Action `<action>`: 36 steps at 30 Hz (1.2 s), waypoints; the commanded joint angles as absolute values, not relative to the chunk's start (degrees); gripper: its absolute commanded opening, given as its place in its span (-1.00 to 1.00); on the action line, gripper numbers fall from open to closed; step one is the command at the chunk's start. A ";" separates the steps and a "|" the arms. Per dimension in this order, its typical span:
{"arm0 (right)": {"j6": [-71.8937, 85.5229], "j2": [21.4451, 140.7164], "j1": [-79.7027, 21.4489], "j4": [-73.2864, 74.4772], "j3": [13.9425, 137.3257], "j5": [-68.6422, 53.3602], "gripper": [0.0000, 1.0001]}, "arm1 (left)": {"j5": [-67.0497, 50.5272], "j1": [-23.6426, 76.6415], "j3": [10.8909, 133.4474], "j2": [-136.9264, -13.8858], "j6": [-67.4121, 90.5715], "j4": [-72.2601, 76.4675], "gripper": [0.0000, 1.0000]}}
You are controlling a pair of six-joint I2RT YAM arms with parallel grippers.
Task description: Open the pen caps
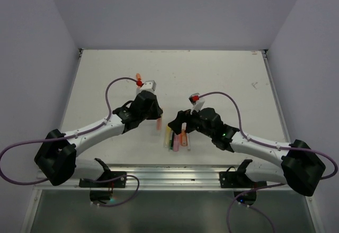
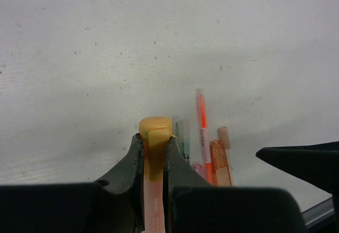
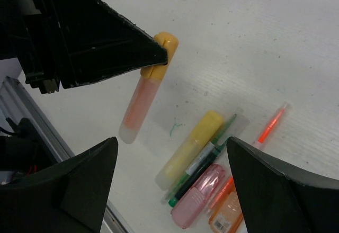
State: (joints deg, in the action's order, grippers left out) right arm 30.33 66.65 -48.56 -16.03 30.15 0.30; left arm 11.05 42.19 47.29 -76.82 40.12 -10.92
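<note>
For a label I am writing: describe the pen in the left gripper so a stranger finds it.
Above the white table, left of the heap of pens, the left gripper is shut on the cap of one pen. Unlike its neighbours in the heap, it is gripped: pale orange body, amber-yellow cap.

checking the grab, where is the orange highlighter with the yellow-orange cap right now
Top view: the translucent orange plastic highlighter sits clamped at its yellow-orange cap in the left gripper, just left of the pile of pens.
</note>
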 commanded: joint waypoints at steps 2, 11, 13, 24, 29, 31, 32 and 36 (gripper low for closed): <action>32.43 69.95 -49.66 -26.88 30.32 -2.90 0.75 | 13.10 42.54 47.90 -73.22 44.37 -5.64 -1.00; 35.59 79.97 -51.06 -33.75 34.01 -6.06 0.68 | 14.15 42.54 46.15 -69.61 47.46 -1.50 -1.00; 35.77 81.29 -51.15 -34.45 35.15 -6.50 0.62 | 14.06 42.54 45.88 -69.52 47.99 -1.06 -1.00; 35.07 84.20 -51.33 -35.60 37.88 -7.03 -0.06 | 13.27 42.45 41.31 -67.06 50.10 5.45 -1.00; 35.16 83.76 -51.42 -35.25 37.09 -7.12 -0.76 | 12.31 42.45 39.73 -64.87 49.40 8.08 -0.89; 35.24 83.32 -51.42 -34.37 36.65 -7.21 -0.91 | 11.08 42.54 39.20 -63.73 48.61 9.05 -0.45; 35.33 82.62 -51.33 -34.02 36.48 -7.12 -1.00 | 10.73 42.45 38.59 -63.11 47.39 10.01 -0.29; 34.81 80.51 -51.24 -33.05 35.86 -8.26 -1.00 | 9.23 42.01 37.01 -59.51 43.78 11.34 0.30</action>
State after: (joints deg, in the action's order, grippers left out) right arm 35.90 83.53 -51.05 -31.83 35.83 -6.85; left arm 10.41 42.15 37.82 -62.92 46.54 5.02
